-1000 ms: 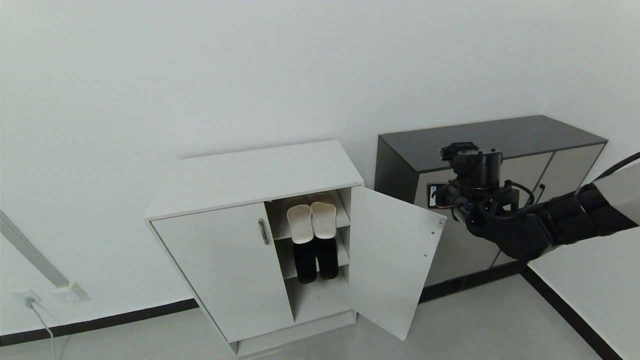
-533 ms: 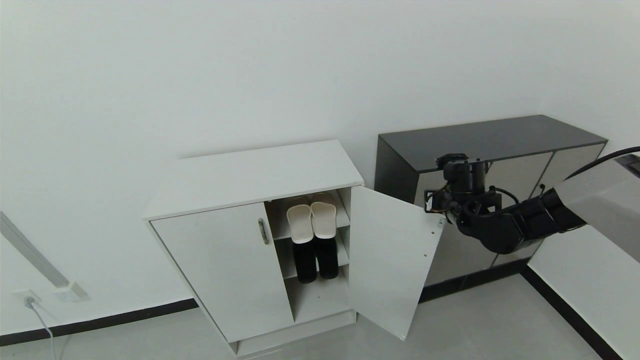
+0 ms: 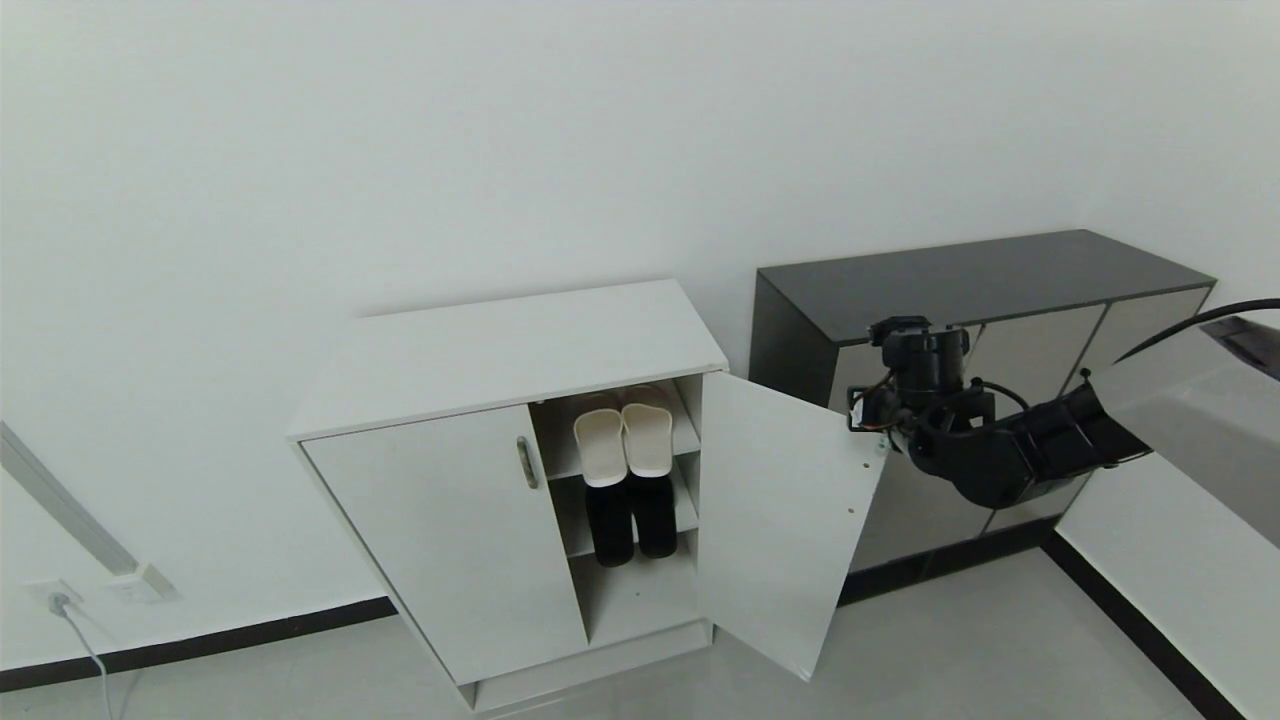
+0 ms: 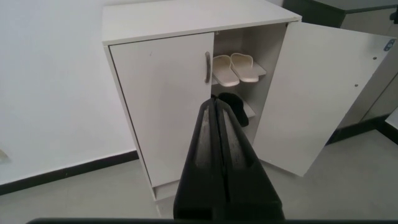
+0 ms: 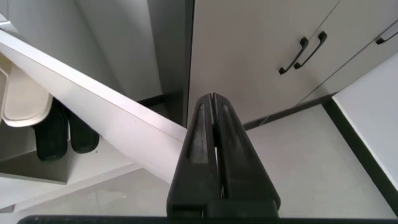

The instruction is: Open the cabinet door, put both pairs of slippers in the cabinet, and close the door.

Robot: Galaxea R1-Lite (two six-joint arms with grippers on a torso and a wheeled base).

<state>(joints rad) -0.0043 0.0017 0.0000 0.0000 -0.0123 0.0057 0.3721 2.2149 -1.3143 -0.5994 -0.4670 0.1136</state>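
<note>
The white cabinet (image 3: pixel 500 350) stands against the wall with its left door closed and its right door (image 3: pixel 780 510) swung wide open. A white pair of slippers (image 3: pixel 625 445) lies on the upper shelf and a black pair (image 3: pixel 630 520) on the shelf below. My right gripper (image 5: pixel 213 99) is shut with nothing in it, at the top outer corner of the open door (image 5: pixel 93 93). Hanging in front of the cabinet, my left gripper (image 4: pixel 214 102) is shut and empty, in line with the closed door's handle (image 4: pixel 208 67).
A dark sideboard (image 3: pixel 980 275) with handled doors (image 5: pixel 301 53) stands right behind the open door. My right arm's pale casing and a white wall fill the right foreground. A wall socket with a cable (image 3: pixel 55 600) is at the far left. Bare floor lies before the cabinet.
My right arm has moved left and slightly down, bringing its gripper up to the open door's free edge. The door and slippers have not shifted.
</note>
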